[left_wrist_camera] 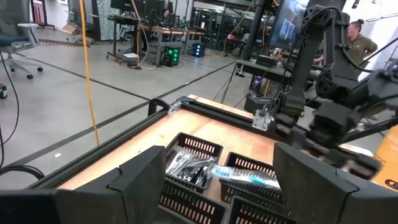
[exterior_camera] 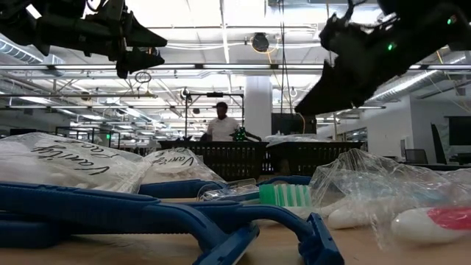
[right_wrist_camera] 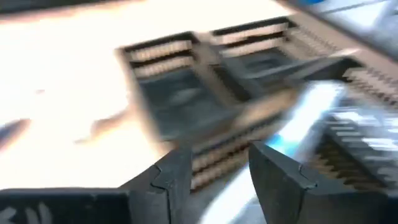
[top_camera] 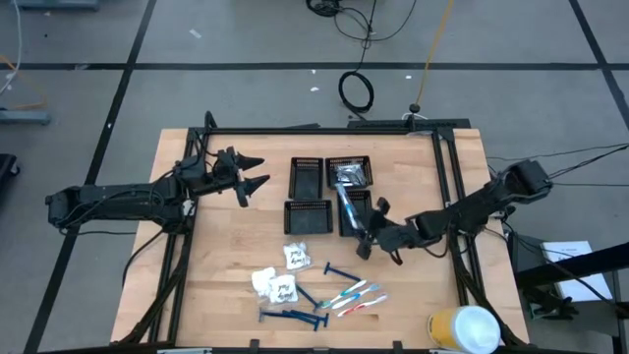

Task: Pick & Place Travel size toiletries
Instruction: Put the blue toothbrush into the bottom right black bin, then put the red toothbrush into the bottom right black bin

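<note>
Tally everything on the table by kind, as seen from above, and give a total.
Black mesh trays: 4
White crinkly packets: 3
Blue razors: about 4, overlapping
Toothbrushes on the wood: about 3, overlapping
Toothbrush lying across the trays: 1
Yellow-and-white cylinder: 1
Total: about 16

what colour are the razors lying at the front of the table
Blue. The razors show best in the low view, lying right in the foreground.

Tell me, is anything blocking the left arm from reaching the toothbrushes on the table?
Nothing visible does. The left end effector hangs open above bare wood beside the trays. The toothbrushes lie near the front edge, with white packets off to one side of that path.
</note>
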`<state>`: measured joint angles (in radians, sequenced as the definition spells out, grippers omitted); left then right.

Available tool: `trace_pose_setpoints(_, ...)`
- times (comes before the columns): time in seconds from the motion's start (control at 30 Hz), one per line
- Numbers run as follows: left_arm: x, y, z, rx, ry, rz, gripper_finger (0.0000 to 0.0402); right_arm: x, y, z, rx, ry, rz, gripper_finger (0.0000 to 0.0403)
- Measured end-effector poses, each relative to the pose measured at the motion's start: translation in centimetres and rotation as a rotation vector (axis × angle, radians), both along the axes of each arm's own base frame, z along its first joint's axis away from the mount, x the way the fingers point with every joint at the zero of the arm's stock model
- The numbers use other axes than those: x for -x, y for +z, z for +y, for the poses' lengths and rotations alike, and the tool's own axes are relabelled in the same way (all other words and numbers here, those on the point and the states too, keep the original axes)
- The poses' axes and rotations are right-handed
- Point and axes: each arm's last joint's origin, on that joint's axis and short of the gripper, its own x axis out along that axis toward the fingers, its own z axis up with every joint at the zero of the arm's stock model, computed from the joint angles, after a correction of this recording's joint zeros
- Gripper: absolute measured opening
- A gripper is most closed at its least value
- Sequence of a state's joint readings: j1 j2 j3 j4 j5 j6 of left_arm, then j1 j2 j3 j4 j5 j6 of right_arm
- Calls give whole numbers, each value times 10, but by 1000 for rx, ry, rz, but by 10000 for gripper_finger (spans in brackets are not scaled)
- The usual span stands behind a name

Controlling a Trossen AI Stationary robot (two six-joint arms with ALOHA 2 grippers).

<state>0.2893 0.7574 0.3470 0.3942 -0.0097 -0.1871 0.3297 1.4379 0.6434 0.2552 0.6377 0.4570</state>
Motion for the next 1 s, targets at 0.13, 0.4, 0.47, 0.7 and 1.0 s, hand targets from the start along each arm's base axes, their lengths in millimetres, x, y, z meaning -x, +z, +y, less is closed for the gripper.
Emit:
trace_pose_setpoints(0.13, 0, 0, 0, 0, 0, 0, 285, -2, 4, 3, -189, 98, -38, 133)
trace_pose_setpoints(0.4, 0, 0, 0, 0, 0, 0, 285, 4, -12, -21, -243, -35, 136, 110)
trace_pose_setpoints(0.47, 0, 0, 0, 0, 0, 0, 285, 4, -12, -25, -248, -56, 139, 105)
trace_pose_setpoints(0.7, 0, 0, 0, 0, 0, 0, 285, 2, -11, -32, -213, -77, 121, 91)
trace_pose_setpoints(1.0, 0, 0, 0, 0, 0, 0, 285, 2, 3, 25, -221, 547, 65, 88)
